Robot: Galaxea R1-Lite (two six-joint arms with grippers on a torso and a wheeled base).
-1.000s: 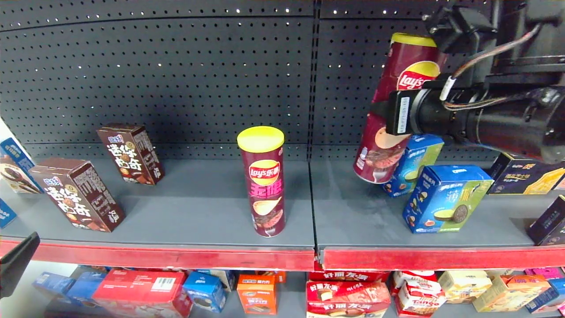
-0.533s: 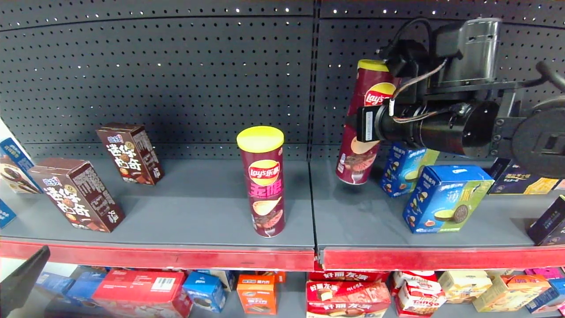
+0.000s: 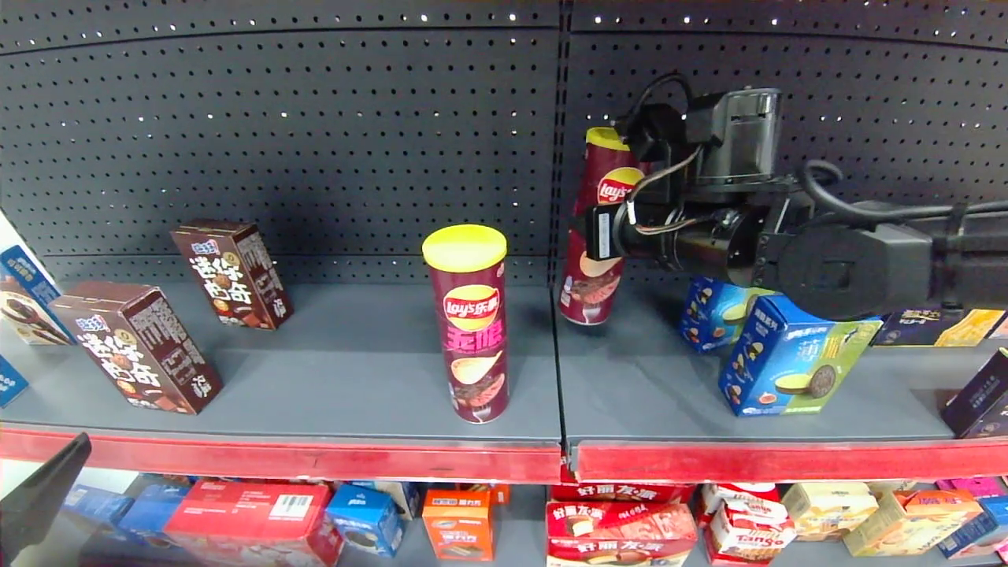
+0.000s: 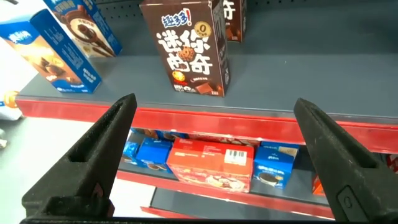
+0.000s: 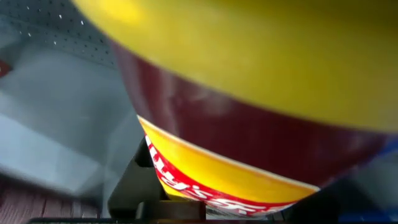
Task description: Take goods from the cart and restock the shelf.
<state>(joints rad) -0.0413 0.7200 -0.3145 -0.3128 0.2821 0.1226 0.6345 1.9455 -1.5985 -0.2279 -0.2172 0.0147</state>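
A maroon chips can with a yellow lid [image 3: 470,323] stands upright near the front of the grey shelf [image 3: 354,370]. A second, matching chips can [image 3: 592,236] hangs tilted just right of the shelf seam, its base close above the shelf board near the back. My right gripper [image 3: 606,234] is shut on its middle, reaching in from the right. The right wrist view has the same held can [image 5: 249,143] very close. My left gripper [image 4: 214,162] stands open and holds nothing, low in front of the shelf's red edge [image 4: 205,118]; one of its fingers [image 3: 39,496] shows at the lower left.
Two brown cookie boxes [image 3: 232,272] [image 3: 138,345] stand on the shelf's left part. Blue-green biscuit boxes [image 3: 791,354] [image 3: 713,311] stand right of the held can, dark boxes [image 3: 941,315] beyond. Bare shelf lies between the cans and boxes. The lower shelf holds several boxes [image 3: 252,520].
My right arm has carried the held can leftward and down, from high at the right to just above the shelf near the seam. The standing can and boxes have not moved.
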